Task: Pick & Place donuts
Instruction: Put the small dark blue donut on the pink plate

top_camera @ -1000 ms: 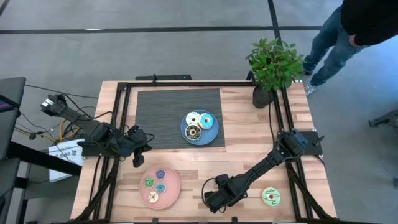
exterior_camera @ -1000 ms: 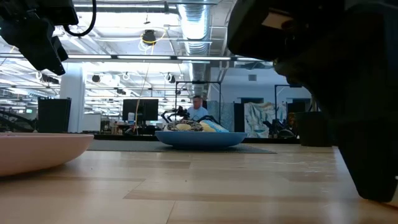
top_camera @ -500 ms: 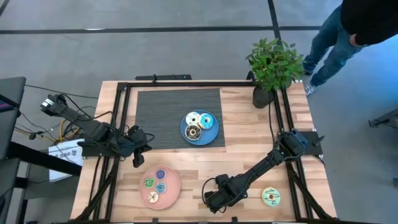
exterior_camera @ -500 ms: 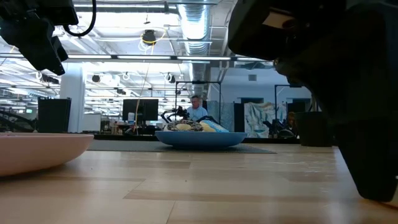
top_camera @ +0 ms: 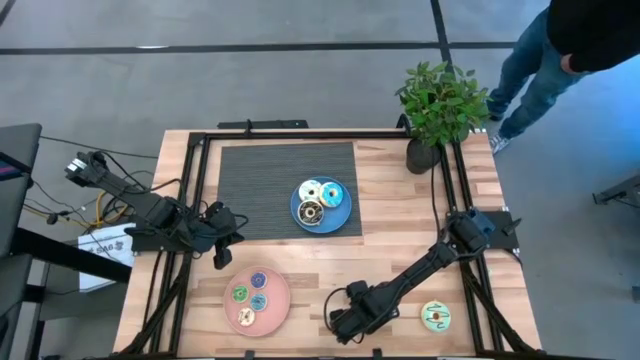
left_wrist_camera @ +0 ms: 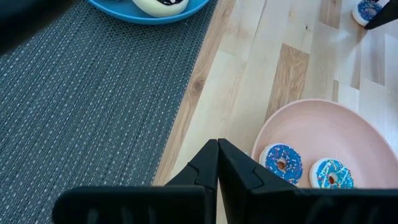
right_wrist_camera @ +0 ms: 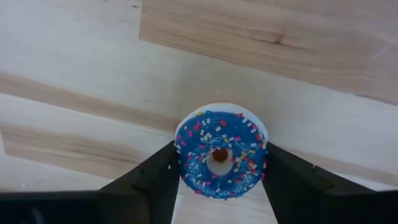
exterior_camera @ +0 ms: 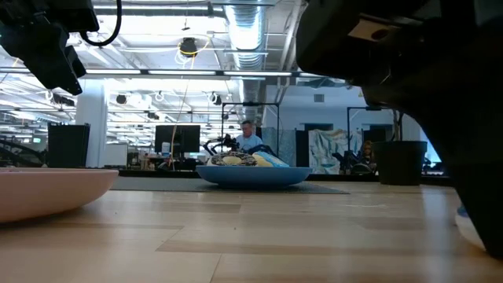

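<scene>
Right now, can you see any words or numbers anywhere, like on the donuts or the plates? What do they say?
No words or numbers can be read.
Yellow-green donut: dark green squiggles on top, icing rather than letters.
White sheet beside the table, under the left arm: dark marks, too small to read.
Monitors in the room behind: nothing legible.
Blue sprinkled donut, pink plate, blue plate: no writing.
</scene>
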Motion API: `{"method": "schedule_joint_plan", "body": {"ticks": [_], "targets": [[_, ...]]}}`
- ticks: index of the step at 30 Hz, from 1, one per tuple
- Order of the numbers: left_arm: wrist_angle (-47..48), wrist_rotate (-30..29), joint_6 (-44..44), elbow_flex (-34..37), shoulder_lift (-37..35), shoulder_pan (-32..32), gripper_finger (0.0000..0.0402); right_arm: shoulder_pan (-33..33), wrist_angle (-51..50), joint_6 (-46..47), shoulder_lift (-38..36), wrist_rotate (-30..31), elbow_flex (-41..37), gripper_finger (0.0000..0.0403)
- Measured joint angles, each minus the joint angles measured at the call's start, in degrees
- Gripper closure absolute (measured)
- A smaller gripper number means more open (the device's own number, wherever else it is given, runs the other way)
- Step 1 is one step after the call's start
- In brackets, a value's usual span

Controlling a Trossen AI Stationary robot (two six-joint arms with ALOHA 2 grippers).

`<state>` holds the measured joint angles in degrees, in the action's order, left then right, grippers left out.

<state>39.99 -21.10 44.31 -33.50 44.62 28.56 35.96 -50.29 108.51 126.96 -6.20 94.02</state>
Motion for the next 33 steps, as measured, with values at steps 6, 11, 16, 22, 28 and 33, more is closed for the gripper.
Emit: {"method": "schedule_joint_plan", "body": {"ticks": [6, 11, 16, 22, 28, 33], "targets": [[-0.01, -0.02, 0.03, 0.0, 0.02, 0.01, 0.0401, -0.18, -6.19, -3.53, 0.54, 3.44, 3.58, 0.0215], [-0.02, -0.04, -0.09, 0.0, 0.02, 0.02, 0.0401, -1.75, -6.22, -9.17, 0.47, 7.73, 6.51, 0.0214], [-0.02, -0.19, -0.29, 0.0, 0.02, 0.01, 0.0401, -5.43, -5.35, -18.45, 0.35, 13.1, 7.07, 0.0216], [0.09, -0.21, -0.54, 0.0, 0.01, 0.0, 0.0401, -12.74, 1.8, -37.12, 0.35, 13.39, 7.07, 0.0221], [0.63, -0.24, -1.16, 0.0, 0.02, 0.02, 0.0401, -19.19, 16.95, -51.98, 0.32, 7.78, 7.07, 0.0228], [0.63, -0.22, -0.72, 0.0, 0.02, 0.0, 0.0401, -21.37, 26.13, -58.47, 1.06, 6.56, 10.37, 0.0232]]}}
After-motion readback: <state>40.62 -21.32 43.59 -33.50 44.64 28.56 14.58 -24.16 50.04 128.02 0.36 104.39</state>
